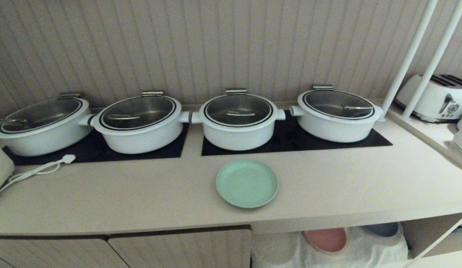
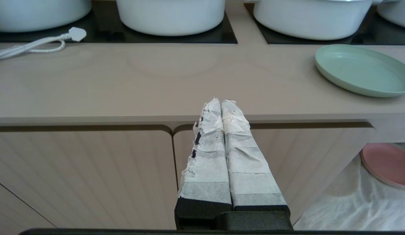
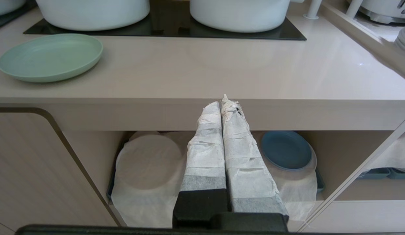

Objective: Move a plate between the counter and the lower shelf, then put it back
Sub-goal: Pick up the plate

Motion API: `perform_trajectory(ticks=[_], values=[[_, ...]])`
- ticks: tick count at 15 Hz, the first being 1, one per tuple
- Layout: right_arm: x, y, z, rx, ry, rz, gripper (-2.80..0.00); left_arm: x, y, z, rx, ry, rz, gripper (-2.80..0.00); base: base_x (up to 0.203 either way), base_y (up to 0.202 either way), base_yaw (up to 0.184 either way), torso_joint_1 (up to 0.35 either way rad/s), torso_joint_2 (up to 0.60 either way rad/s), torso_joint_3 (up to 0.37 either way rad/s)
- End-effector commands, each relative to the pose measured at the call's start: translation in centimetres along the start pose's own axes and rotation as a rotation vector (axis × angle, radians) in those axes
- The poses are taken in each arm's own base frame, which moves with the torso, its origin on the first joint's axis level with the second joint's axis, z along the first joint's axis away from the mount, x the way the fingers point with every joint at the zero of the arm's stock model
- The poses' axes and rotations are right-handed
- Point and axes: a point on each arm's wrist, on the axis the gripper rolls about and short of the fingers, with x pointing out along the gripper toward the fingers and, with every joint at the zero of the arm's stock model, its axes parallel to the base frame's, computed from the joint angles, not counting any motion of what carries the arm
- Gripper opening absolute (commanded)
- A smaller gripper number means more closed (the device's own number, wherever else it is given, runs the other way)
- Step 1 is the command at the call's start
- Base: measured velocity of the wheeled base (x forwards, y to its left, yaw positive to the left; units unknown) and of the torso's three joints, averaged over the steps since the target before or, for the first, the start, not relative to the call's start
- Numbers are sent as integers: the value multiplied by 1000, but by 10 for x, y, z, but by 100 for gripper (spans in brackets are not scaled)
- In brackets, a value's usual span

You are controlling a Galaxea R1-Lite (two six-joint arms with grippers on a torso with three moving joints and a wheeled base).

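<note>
Plate (image 1: 247,182) flat, rim up, on counter (image 1: 141,193); round.

Mint-green plate (image 1: 247,182) flat on beige counter (image 1: 141,197)

Kitchen or buffet serving area, four lidded white pots (image 1: 238,121) on black panels along a beige counter (image 1: 141,193), toaster (image 1: 436,97) on side ledge, cabinet doors (image 1: 179,247) below

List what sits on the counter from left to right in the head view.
Cable plug → second pot → mint-green plate → fourth pot → toaster.
</note>
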Motion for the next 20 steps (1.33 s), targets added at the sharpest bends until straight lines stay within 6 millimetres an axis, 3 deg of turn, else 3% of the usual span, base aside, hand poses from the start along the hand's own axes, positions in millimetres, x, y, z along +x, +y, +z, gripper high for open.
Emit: perform_trajectory(ticks=[1, 10, 20], values=[[0, 0, 0, 1, 2, 1, -280, 0, 0, 0, -1, -1, 0, -280, 0, 0, 0, 104, -240, -116], [0, 0, 0, 9, 3, 1, -280, 0, 0, 0, -2, -1, 0, -280, 0, 0, 0, 84, -176, -88], [0, 0, 0, -22, -1, 0, -280, 0, 0, 0, 0, -1, 0, -280, 0, 0, 0, 0, 0, 0]])
